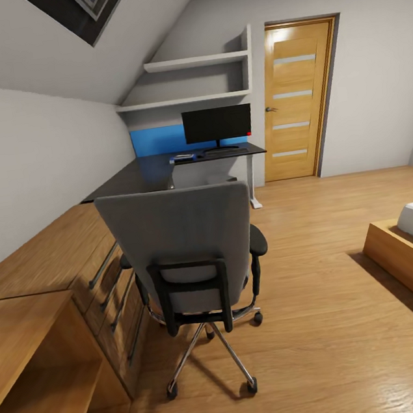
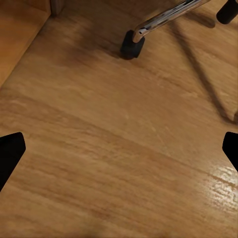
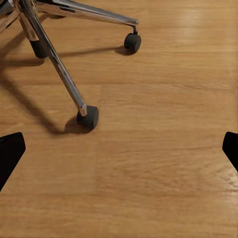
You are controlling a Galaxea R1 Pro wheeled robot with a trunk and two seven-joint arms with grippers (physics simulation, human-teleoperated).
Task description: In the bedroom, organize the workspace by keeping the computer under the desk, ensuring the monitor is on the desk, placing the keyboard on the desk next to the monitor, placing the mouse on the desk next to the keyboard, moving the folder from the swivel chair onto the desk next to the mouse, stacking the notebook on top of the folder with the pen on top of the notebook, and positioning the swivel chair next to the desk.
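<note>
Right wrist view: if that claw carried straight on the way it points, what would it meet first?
Most likely the bare wood floor; the right claw is open, and the swivel chair castor sits off to one side.

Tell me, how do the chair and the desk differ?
The chair is grey and upholstered; the desk has a glossy black top. The chair stands on a chrome star base with castors; the desk rests on a white leg. The chair's back faces the camera, hiding its seat; the desk top is open to view, bearing the monitor. Both stand on the wood floor.
</note>
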